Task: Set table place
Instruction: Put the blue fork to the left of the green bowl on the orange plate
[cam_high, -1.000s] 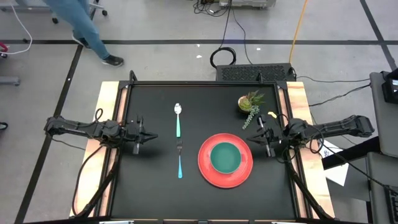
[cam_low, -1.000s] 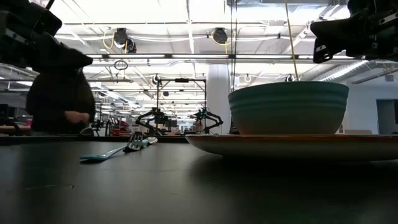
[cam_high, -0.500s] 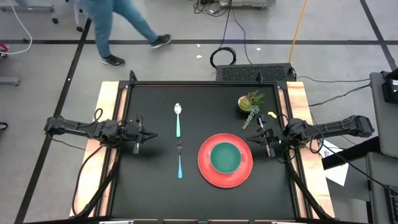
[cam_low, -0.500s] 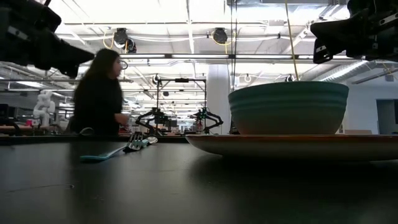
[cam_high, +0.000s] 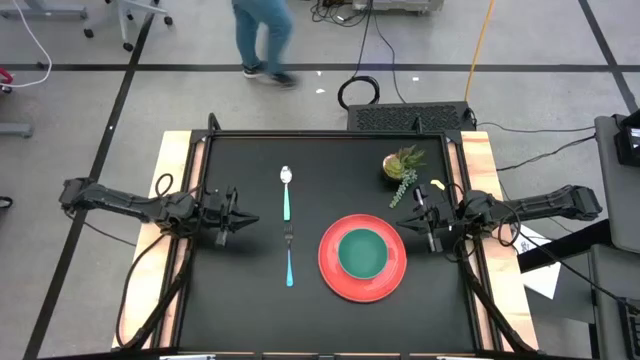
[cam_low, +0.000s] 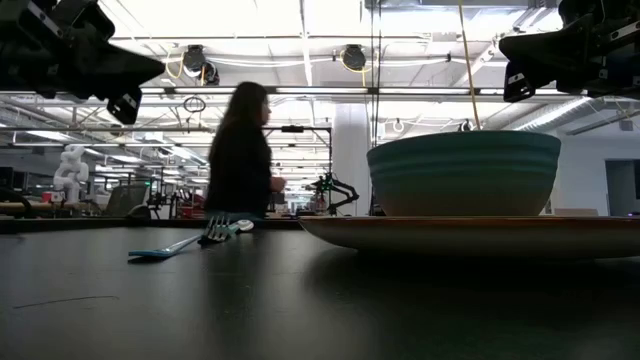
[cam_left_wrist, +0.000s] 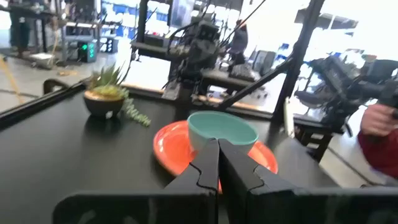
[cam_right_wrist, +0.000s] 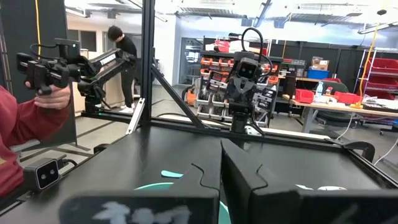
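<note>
A round red plate lies on the black table right of centre, and a teal bowl stands in it; both also show in the low view, the plate under the bowl. A teal-handled spoon and fork lie flat in a line left of the plate. My left gripper hovers shut and empty left of the fork. My right gripper hovers shut and empty by the plate's far right rim. Both pairs of fingers are closed in the wrist views.
A small green potted plant stands at the far right of the table, behind the plate. A person walks on the floor beyond the far edge. Another person's hand holds a device beyond the table's near side. Pale wood strips line the short sides.
My left gripper has risen a little and edged toward the table's right, still shut. My right gripper has kept still. The person beyond the far edge has walked from left to right. The plate, bowl, spoon and fork have not moved.
</note>
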